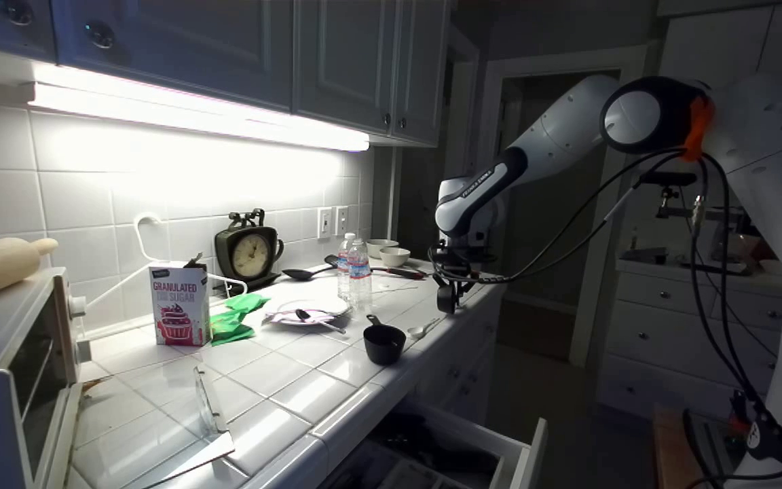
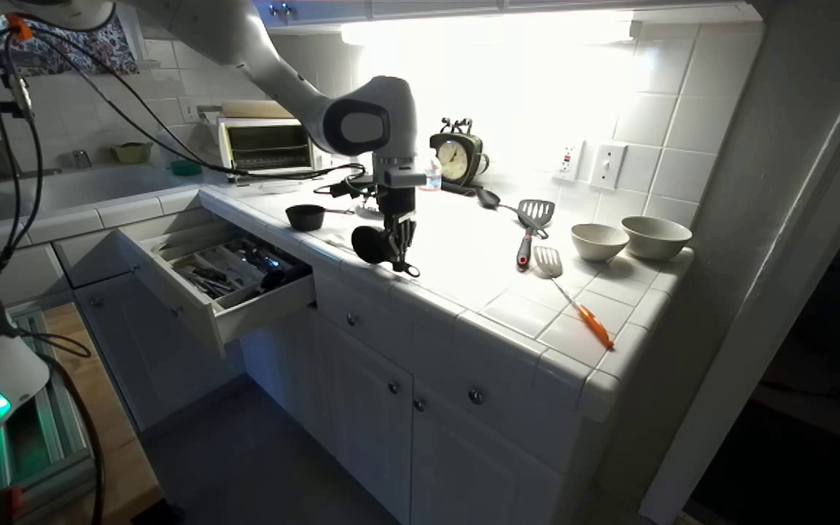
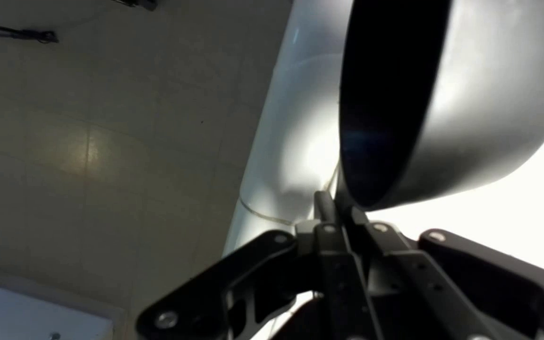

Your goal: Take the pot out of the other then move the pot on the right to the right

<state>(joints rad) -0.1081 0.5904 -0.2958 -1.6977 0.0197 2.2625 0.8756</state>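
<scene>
My gripper is shut on the handle of a small black pot. The held pot hangs on its side by the counter's front edge, its mouth facing sideways; whether it touches the counter I cannot tell. In the wrist view this pot fills the upper right, its dark inside showing, and its handle runs between the fingertips. A second black pot stands upright on the white tiles, apart from the held one, with its handle pointing towards the wall. It shows in both exterior views.
Below the counter edge a drawer of utensils stands pulled out. A measuring spoon lies beside the standing pot. Farther along are water bottles, two bowls and a spatula with an orange handle. A sugar box stands near the toaster oven.
</scene>
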